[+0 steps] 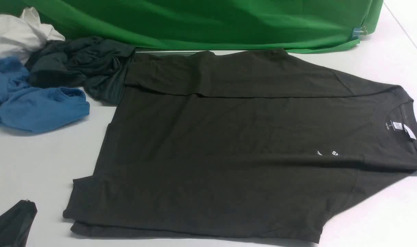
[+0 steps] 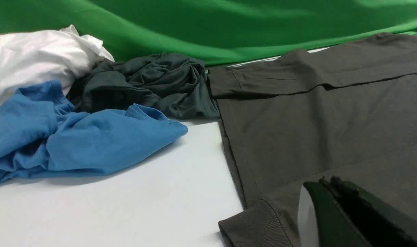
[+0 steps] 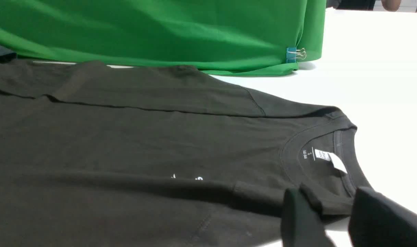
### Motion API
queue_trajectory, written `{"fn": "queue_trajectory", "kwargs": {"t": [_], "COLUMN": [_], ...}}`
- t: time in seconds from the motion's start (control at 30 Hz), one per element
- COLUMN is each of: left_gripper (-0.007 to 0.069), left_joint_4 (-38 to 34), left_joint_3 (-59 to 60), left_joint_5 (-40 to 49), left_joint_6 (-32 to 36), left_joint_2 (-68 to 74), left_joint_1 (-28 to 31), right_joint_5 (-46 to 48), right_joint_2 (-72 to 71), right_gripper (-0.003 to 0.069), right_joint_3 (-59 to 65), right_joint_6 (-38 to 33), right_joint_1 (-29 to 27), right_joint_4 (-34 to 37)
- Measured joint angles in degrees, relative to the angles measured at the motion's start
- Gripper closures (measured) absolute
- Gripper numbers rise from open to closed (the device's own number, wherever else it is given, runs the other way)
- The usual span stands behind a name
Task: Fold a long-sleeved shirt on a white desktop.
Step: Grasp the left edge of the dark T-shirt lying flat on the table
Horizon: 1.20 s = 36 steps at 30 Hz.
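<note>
Though shirt (image 1: pixel 229 137) is folded in at 12 and 6 o'clock, crosswise fold likely remains; left gripper (image 2: pixel 326 181) closed, right gripper (image 3: pixel 328 199) ajar.

Front view: high, from the robot's side, looking forward and down over the whole long-sleeved shirt (image 1: pixel 229 147) on the white desktop (image 1: pixel 40 164). Left wrist view: low, close at the near-left cuff (image 2: pixel 253 223), facing far. Right wrist view: low, close at the right-side collar (image 3: pixel 286 156), facing far. All three share the shirt and the green cloth (image 1: pixel 201 24).
</note>
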Motion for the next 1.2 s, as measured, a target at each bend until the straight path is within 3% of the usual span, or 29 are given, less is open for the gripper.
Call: {"fn": "queue_trajectory", "kwargs": {"t": [1.0, 1.07, 1.2], "left_gripper": [0.0604, 0.0604, 0.0604], "left_joint_4": [0.0, -3.6, -21.4], "left_joint_3": [0.0, 0.0, 0.0], "left_joint_5": [-1.3, -3.4, -9.2], "left_joint_6": [0.0, -0.7, -5.9], "left_joint_2": [0.0, 0.0, 0.0], "left_joint_1": [0.0, 0.0, 0.0], "right_joint_5": [-0.1, -0.1, -0.1], "right_joint_2": [0.0, 0.0, 0.0], "right_gripper": [0.0417, 0.0417, 0.0417], "right_joint_3": [0.0, 0.0, 0.0], "right_joint_6": [0.0, 0.0, 0.0], "right_joint_1": [0.0, 0.0, 0.0], "right_joint_4": [0.0, 0.0, 0.0]}}
